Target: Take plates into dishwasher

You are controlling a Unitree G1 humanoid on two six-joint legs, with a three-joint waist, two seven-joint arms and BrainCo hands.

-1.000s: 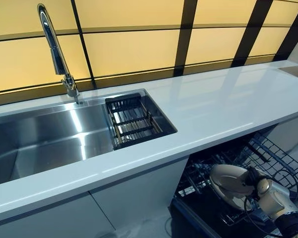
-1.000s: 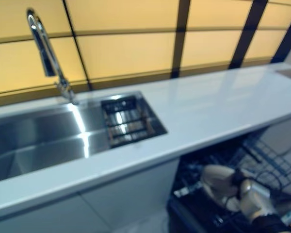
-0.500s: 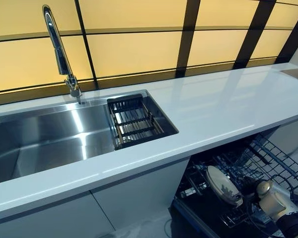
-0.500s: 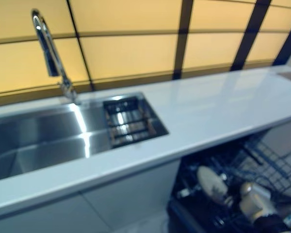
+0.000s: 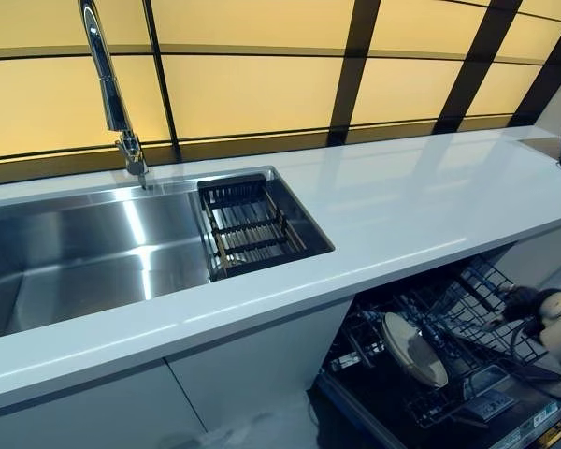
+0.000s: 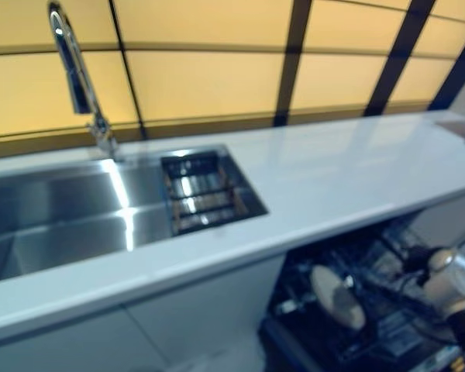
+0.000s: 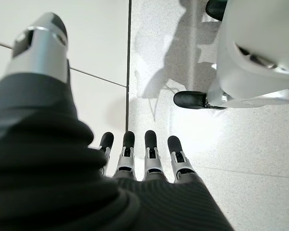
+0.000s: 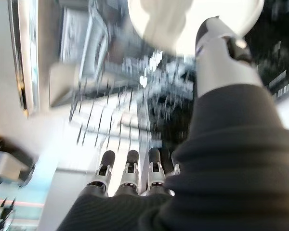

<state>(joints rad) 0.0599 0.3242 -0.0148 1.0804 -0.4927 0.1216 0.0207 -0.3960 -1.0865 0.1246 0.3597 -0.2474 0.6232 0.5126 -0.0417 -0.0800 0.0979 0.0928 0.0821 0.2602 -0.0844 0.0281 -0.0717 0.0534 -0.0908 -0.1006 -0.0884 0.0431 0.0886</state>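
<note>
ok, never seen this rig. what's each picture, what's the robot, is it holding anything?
It is a two-legged humanoid with two arms and fingered hands. The two wide pictures come from a stereo camera on its head, looking down at a white counter with a steel sink, a tap and a drain basket. Below the counter an open dishwasher rack holds one plate on edge. The other two pictures are wrist cameras. The right hand is over the rack, fingers straight, holding nothing. The left hand hangs open over the floor.
</note>
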